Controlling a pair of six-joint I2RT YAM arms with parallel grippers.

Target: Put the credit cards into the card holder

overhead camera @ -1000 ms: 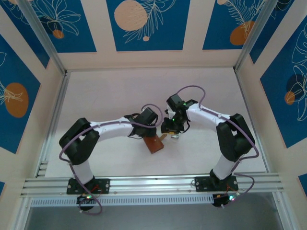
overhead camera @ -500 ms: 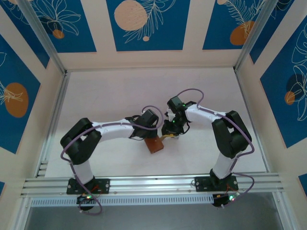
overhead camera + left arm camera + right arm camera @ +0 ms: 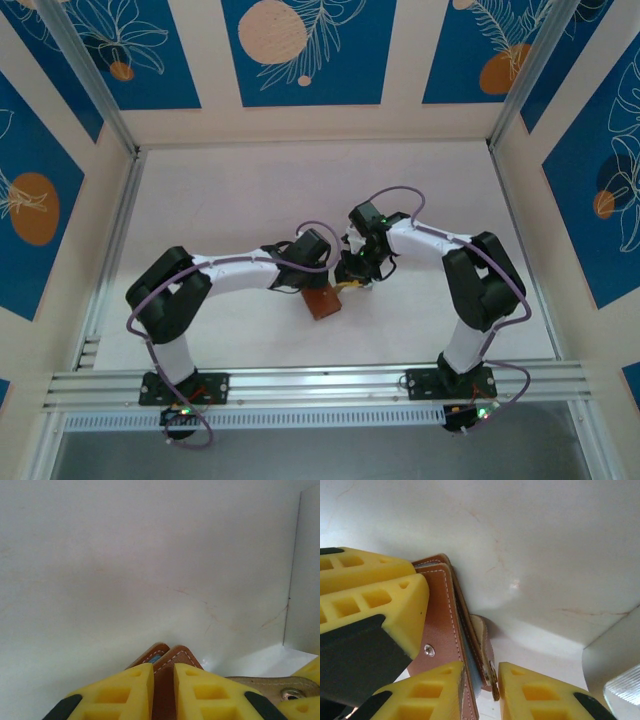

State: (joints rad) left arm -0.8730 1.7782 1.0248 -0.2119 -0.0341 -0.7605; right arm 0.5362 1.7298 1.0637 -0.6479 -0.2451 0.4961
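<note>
The brown leather card holder (image 3: pixel 323 304) stands on edge on the white table between my two arms. My left gripper (image 3: pixel 163 674) is shut on one leather panel of the card holder (image 3: pixel 172 660), and a blue card edge (image 3: pixel 155 658) peeks out beside it. My right gripper (image 3: pixel 481 670) is closed around the other side of the card holder (image 3: pixel 442 620), with a pale blue credit card (image 3: pixel 472 680) and the pale-lined flap (image 3: pixel 485 645) between its fingers. A metal snap (image 3: pixel 429 650) shows on the leather. From above, the left gripper (image 3: pixel 316 288) and right gripper (image 3: pixel 350 284) meet over it.
White table (image 3: pixel 240 200) all round, with marbled streaks. Walls enclose the back and sides, and an aluminium rail (image 3: pixel 320 382) runs along the near edge. The left gripper's yellow fingers (image 3: pixel 375 587) crowd close beside my right gripper.
The right gripper has barely moved, but its jaws have narrowed onto the card holder's side. The left gripper keeps its hold; the holder has barely moved.
</note>
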